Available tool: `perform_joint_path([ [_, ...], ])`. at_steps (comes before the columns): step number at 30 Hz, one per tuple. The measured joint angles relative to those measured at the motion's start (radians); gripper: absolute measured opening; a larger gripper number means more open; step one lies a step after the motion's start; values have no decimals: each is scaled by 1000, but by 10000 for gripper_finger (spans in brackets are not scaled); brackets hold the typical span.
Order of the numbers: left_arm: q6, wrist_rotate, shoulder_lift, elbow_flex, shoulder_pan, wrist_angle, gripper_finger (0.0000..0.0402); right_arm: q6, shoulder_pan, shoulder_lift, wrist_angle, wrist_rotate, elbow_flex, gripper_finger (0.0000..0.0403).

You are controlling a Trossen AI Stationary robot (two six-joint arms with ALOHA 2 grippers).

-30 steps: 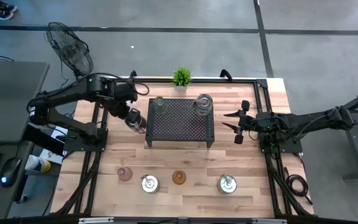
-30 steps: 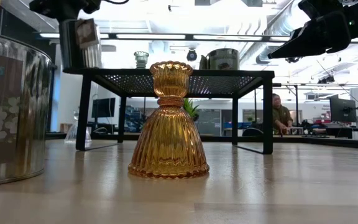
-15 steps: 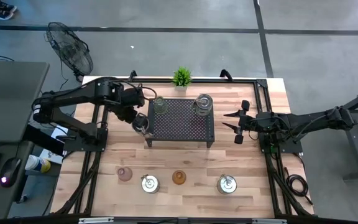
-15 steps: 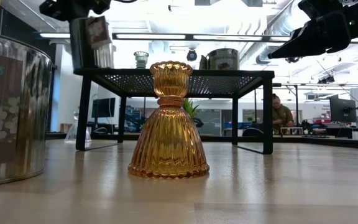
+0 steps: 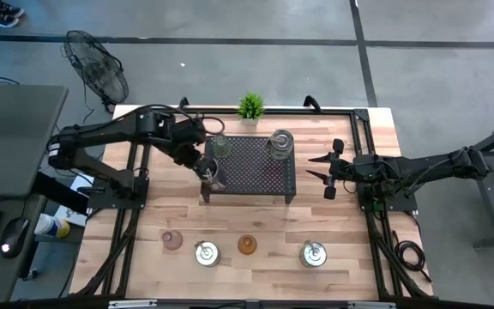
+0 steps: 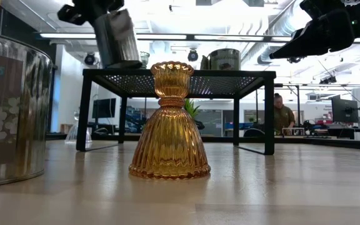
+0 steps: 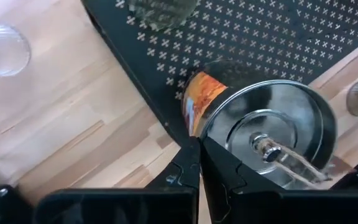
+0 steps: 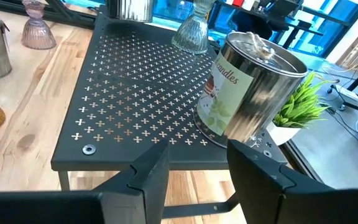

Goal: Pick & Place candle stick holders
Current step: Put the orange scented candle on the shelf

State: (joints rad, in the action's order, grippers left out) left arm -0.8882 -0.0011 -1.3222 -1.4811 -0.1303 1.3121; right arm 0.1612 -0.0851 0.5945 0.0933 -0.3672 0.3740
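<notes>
My left gripper [image 5: 209, 172] is shut on a silver tin holder with a lid [image 7: 260, 134] over the black rack's [image 5: 251, 167] left near corner. It also shows in the low view [image 6: 117, 37], just above the rack top. A greenish glass holder [image 5: 220, 144] and a second tin [image 5: 281, 142] stand on the rack. A pink glass [image 5: 172, 240], a tin [image 5: 206, 253], an amber glass [image 5: 246, 245] and another tin [image 5: 313, 253] stand in a row near the front edge. My right gripper [image 5: 324, 172] waits open, right of the rack. My left gripper holds the tin at its top rim [image 7: 199, 138], on the side next to the orange label. The two fingers [image 7: 185, 171] stand close together there, coming from above and slanting. The tin hangs below them, tilted and clear of the rack top.
A small green plant [image 5: 250, 106] stands behind the rack at the far edge. A clear glass holder [image 7: 2, 46] sits on the table left of the rack. Bare wood lies between the rack and the front row. A person shows far off in the room [image 6: 283, 115].
My left gripper has carried the tin from beside the rack's left side toward the table's right and near edge, to over the rack's left near corner. The tin has tipped from upright to tilted. It stays lifted.
</notes>
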Motion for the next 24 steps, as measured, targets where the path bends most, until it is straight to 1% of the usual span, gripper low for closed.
perform_joint_path([
  [6, 54, 20, -64, -1, 0, -84, 0, 0, 0, 0, 1, 0, 0, 154],
  [11, 77, 22, -88, -3, 0, -127, 0, -1, 0, 0, 7, 0, 0, 154],
  [16, 80, -2, -89, -3, 0, -144, 0, -3, 0, 0, 8, 0, 0, 154],
  [21, 118, -43, -91, -59, 0, -140, 0, -3, 0, 0, 8, 0, 0, 154],
  [24, 125, -54, -91, -71, -1, -144, 0, -4, 0, 0, 8, 0, 0, 154],
])
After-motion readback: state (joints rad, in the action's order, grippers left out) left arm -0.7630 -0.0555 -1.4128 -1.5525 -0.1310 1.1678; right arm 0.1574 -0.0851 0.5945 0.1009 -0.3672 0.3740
